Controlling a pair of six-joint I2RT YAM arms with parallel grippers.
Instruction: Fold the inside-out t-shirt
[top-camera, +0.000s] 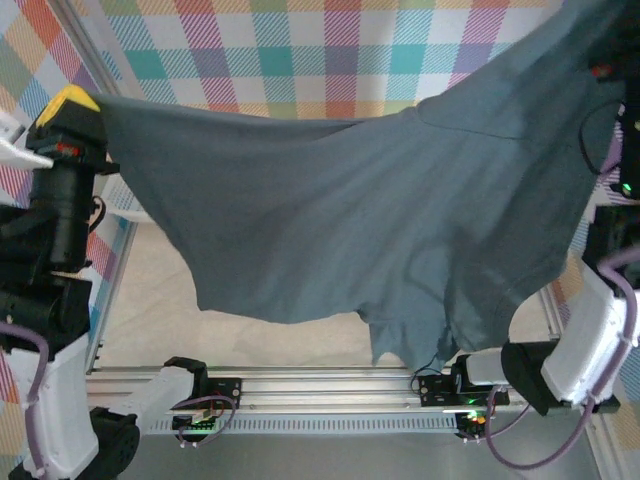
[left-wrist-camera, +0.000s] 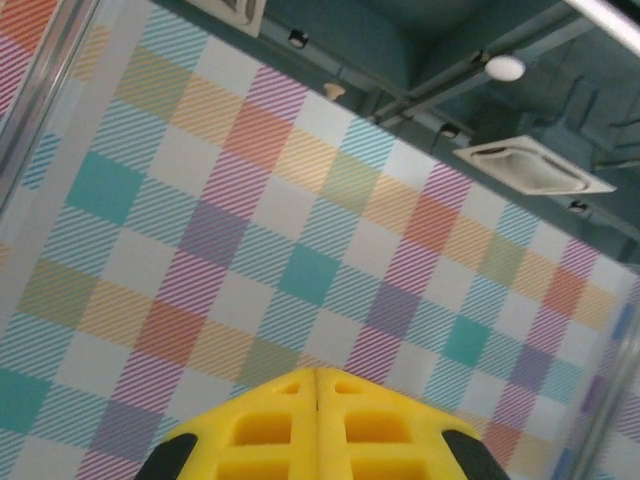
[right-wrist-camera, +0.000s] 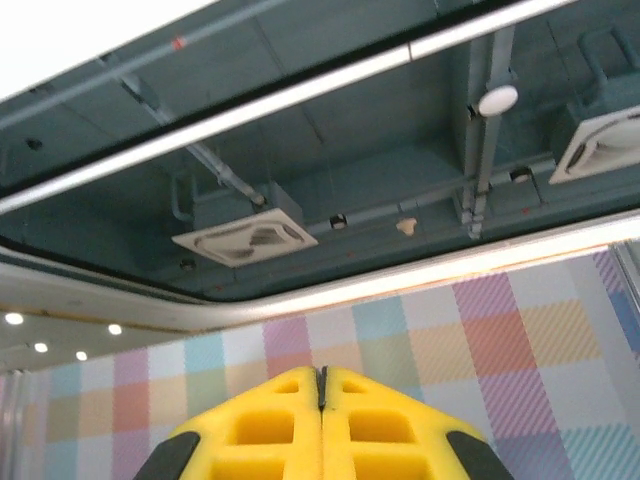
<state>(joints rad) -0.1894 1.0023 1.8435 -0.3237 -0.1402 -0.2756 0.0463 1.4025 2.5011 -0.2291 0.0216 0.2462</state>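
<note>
Above the table (top-camera: 150, 300), the inside-out t-shirt (top-camera: 340, 210) hangs spread between the two arms, clear of the surface and sagging in the middle. The left claw (left-wrist-camera: 317, 375) and right claw (right-wrist-camera: 320, 372) are each clenched, apparently pinching its upper corners. Laying it flat likely calls for level claws, even tension and the dangling lower edge touching down first.

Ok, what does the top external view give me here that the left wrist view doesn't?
Top external: the blue-grey t-shirt hanging stretched in the air, plus the aluminium rail along the near edge. Left wrist: a ceiling vent and a round white fitting overhead. Both: the yellow left gripper, shut, at the shirt's corner when seen from above, and the pastel checked backdrop.
</note>
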